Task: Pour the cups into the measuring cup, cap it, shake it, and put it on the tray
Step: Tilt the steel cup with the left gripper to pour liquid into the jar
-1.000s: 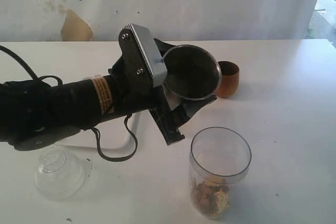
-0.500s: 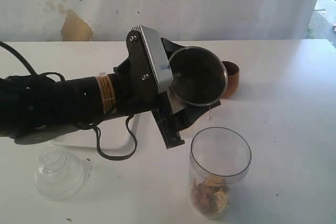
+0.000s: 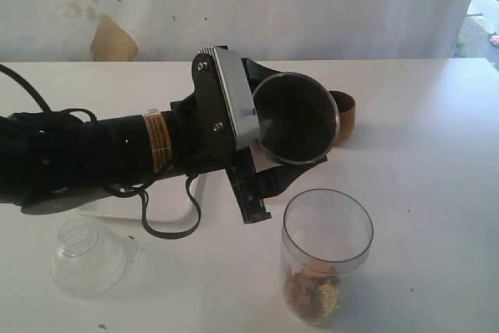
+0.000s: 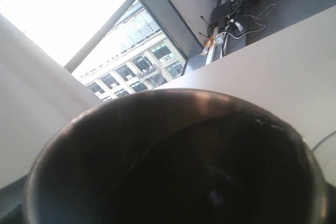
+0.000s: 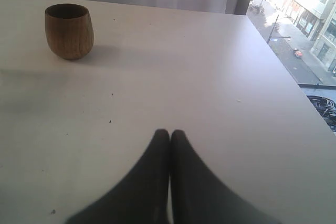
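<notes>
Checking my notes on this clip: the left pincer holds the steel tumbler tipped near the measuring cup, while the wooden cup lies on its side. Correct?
Not quite: the wooden cup stands upright, as the right wrist view shows. The left pincer does hold the steel tumbler tipped near the measuring cup.

The measuring cup (image 3: 345,264) stands on the table (image 3: 437,193), with small pieces (image 3: 313,292) in its bottom. Above it, slightly left and behind, the steel tumbler (image 3: 295,118) hangs tipped. Behind the measuring cup sits the wooden cup (image 3: 345,118). The domed lid (image 3: 87,256) lies well to its left, and the tray (image 3: 179,210) lies left and behind.
</notes>
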Controlling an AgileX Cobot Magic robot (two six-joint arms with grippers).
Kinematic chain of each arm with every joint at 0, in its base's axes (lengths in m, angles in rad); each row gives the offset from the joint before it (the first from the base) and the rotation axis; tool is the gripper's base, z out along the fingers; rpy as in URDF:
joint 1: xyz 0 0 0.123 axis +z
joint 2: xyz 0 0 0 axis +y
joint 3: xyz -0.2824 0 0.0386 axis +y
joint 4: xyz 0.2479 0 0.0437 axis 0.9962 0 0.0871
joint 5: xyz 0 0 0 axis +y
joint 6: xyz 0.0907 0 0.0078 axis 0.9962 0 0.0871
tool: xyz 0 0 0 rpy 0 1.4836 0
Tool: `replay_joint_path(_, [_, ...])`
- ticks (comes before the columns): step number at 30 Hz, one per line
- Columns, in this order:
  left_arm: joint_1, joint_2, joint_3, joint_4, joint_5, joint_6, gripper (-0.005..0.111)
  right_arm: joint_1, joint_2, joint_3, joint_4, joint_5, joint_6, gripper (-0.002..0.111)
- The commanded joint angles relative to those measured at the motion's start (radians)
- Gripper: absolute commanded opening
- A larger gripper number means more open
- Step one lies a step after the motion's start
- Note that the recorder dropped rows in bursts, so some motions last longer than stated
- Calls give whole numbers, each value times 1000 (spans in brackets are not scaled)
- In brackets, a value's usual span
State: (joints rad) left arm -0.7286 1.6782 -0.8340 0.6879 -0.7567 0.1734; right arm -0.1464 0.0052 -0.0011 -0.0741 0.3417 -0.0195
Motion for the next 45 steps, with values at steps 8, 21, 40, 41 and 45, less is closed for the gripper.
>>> replay_joint_path(8, [-1, -13, -17, -22, -49, 70, 0, -2, -5, 1, -4, -2, -3, 0])
replay_joint_path(21, [-3, -13, -64, -25, 1, 98, 0, -2, -5, 1, -4, -2, -3, 0])
replay_joint_path(40, [-3, -13, -94, 40, 63, 116, 0, -2, -5, 1, -4, -2, -3, 0])
replay_joint_path(41, [-3, -13, -94, 42, 63, 126, 0, -2, -5, 1, -4, -2, -3, 0])
replay_joint_path(45, [-3, -13, -94, 42, 63, 180, 0, -2, -5, 1, -4, -2, -3, 0])
